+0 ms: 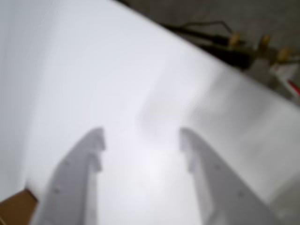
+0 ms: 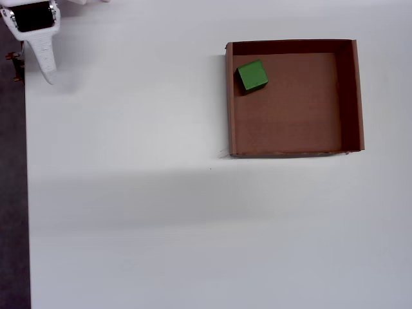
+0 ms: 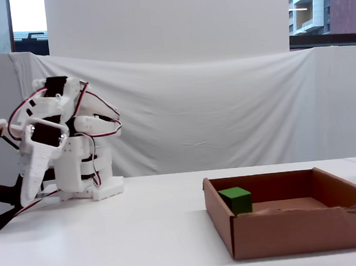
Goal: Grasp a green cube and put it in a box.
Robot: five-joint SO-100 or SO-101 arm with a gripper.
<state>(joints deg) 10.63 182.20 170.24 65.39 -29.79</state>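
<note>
The green cube [image 2: 252,75] lies inside the box [image 2: 351,96], on its floor near the upper left corner in the overhead view. The fixed view shows the green cube [image 3: 236,200] against the left wall of the box [image 3: 296,228]. My gripper [image 1: 141,136] is open, and only bare white table shows between its fingers in the blurred wrist view. The arm is folded back at the table's far left, with the gripper [image 3: 27,193] pointing down, far from the box. The overhead view shows a gripper finger [image 2: 44,59] at the top left corner.
The white table [image 2: 129,225] ends at a dark strip [image 2: 11,193] on the left in the overhead view. Cables and connectors [image 1: 234,44] lie beyond the table edge in the wrist view. A brown corner [image 1: 16,208] shows at its bottom left.
</note>
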